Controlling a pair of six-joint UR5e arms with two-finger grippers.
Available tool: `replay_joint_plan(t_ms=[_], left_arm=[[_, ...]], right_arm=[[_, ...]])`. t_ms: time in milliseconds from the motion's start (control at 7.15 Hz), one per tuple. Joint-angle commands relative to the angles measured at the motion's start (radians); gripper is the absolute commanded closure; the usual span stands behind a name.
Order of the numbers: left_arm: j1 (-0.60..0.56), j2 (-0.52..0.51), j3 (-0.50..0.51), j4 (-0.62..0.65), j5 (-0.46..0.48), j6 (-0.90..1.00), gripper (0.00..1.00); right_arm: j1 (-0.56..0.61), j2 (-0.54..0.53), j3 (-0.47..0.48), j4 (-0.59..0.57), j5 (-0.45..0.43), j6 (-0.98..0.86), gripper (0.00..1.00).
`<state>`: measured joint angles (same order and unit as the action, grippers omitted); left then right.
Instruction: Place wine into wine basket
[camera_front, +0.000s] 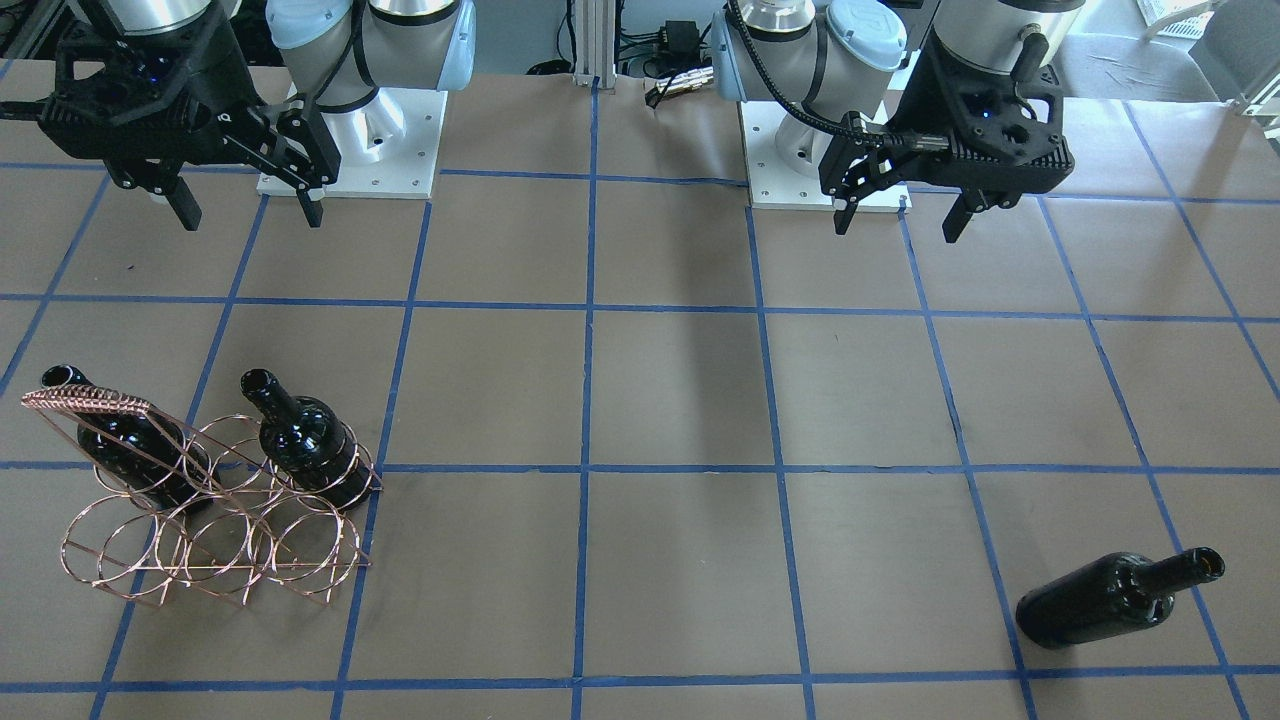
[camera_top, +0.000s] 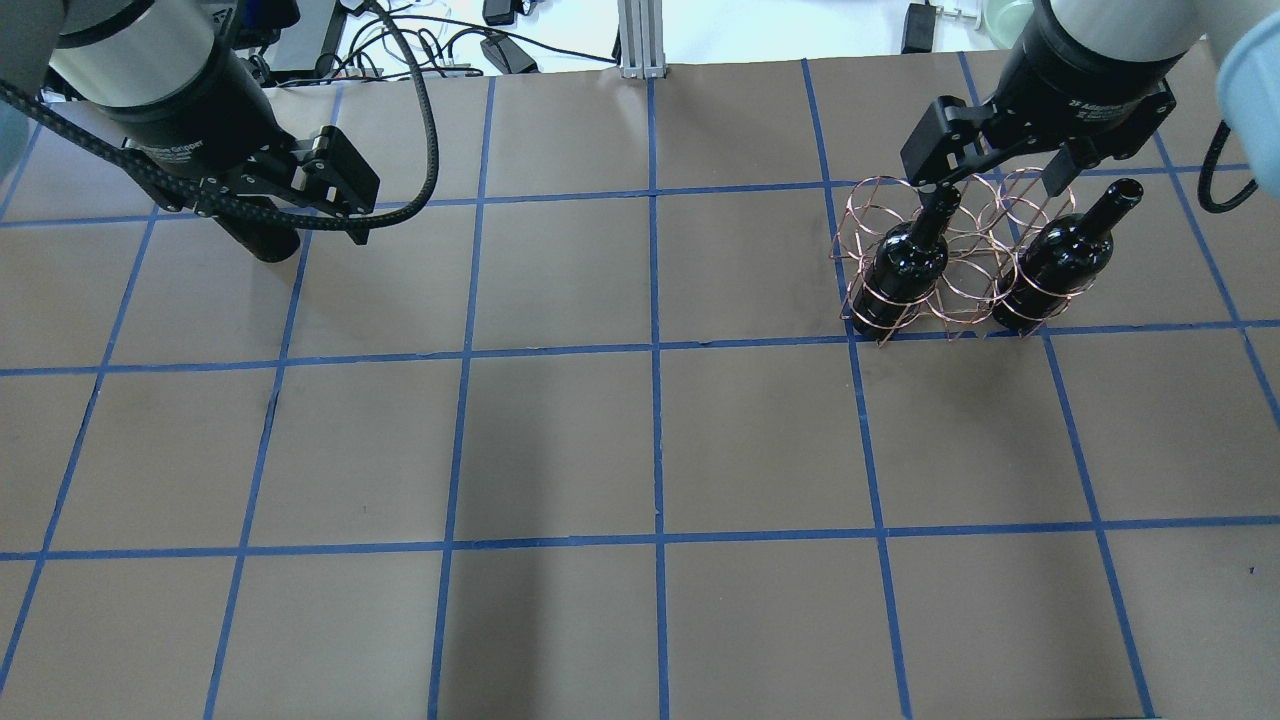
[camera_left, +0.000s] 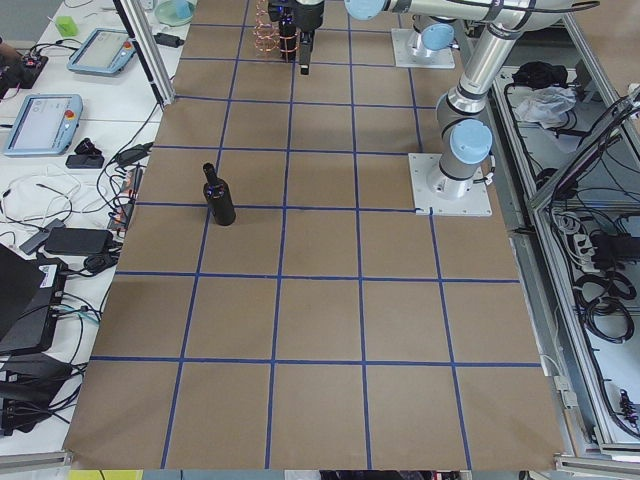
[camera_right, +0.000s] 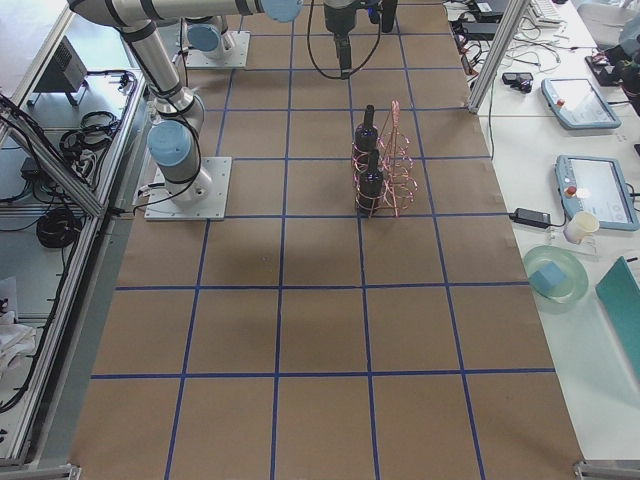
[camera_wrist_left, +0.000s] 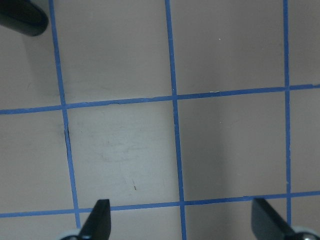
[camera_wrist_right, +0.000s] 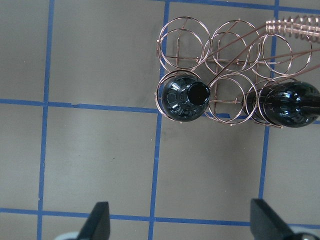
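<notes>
**Table at one instant.** The basket (camera_front: 88, 404) stood on the right arm's side of the table (camera_front: 680, 400), a brown surface ruled into squares by blue tape (camera_front: 587, 400). A bottle (camera_front: 300, 445) and a second bottle (camera_front: 120, 440) stood neck-up in the end rings of the basket's row nearer the robot. The wine (camera_front: 1110, 600), a third dark bottle, stood upright on the table, well apart from the basket, at the left arm's end. The right gripper (camera_front: 250, 213) hung above the table on the robot's side of the basket, fingers spread and holding nothing. The left gripper (camera_front: 900, 220), far from the basket, was likewise spread and held nothing. White lettering on each gripper's body was too small to read with certainty. Beyond the basket, a side bench carried teach pendants (camera_right: 580, 100), cables and a cup (camera_right: 576, 228).
</notes>
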<state>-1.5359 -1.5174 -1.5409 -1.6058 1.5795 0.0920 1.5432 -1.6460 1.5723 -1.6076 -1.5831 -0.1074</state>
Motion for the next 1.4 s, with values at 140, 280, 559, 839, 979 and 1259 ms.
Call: replay_joint_plan(t_ms=[140, 280, 559, 839, 979, 1259], left_arm=[[0.162, -0.047, 0.021, 0.029, -0.004, 0.203, 0.0], [0.257, -0.075, 0.047, 0.033, -0.007, 0.291, 0.0], [0.336, -0.177, 0.151, 0.043, -0.004, 0.382, 0.0], [0.339, -0.284, 0.182, 0.14, -0.016, 0.396, 0.0], [0.341, -0.327, 0.194, 0.173, -0.013, 0.419, 0.0], [0.368, -0.412, 0.263, 0.195, -0.019, 0.468, 0.0]], right_arm=[[0.0, 0.0, 0.0, 0.0, 0.0, 0.0, 0.0], [0.0, 0.0, 0.0, 0.0, 0.0, 0.0, 0.0], [0.0, 0.0, 0.0, 0.0, 0.0, 0.0, 0.0], [0.0, 0.002, 0.0, 0.002, 0.0, 0.0, 0.0], [0.0, 0.002, 0.0, 0.002, 0.0, 0.0, 0.0], [0.0, 0.002, 0.0, 0.002, 0.0, 0.0, 0.0]])
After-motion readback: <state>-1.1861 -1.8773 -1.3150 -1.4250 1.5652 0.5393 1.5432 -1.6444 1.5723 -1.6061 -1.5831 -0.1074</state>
